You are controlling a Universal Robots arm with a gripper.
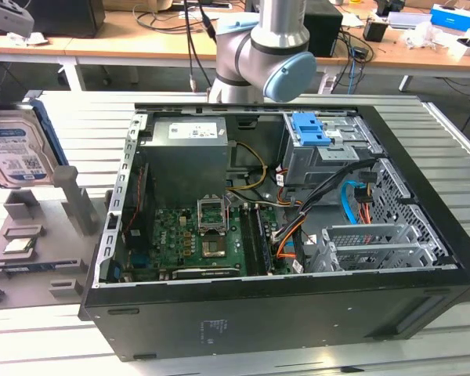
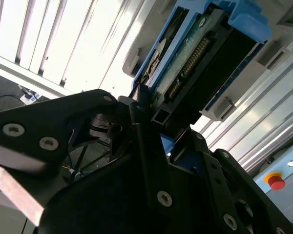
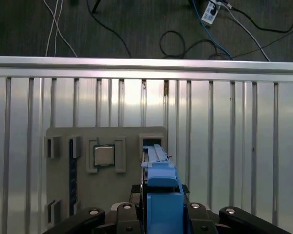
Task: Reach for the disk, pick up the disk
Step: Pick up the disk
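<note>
The disk [image 1: 16,150] is a silver hard drive with a white-and-blue label and a blue side bracket. It hangs upright at the exterior view's far left, just above the grey holder [image 1: 43,258] and its upright posts. In the second wrist view my gripper [image 2: 154,119] has its black fingers [image 2: 141,146] pressed against the two flat sides of the disk [image 2: 195,58], whose green circuit board and connector pins show. In the first wrist view the disk's blue bracket [image 3: 161,187] stands edge-on between the fingers, over the holder's slot [image 3: 151,144]. The gripper is shut on the disk.
An open black computer case [image 1: 298,313] takes up the middle of the slatted metal table, with a blue latch on a grey cage [image 1: 309,129] inside. The holder also carries a processor chip [image 3: 103,156] and a blue memory stick [image 3: 72,170]. Cables lie on the floor beyond the table's edge [image 3: 146,61].
</note>
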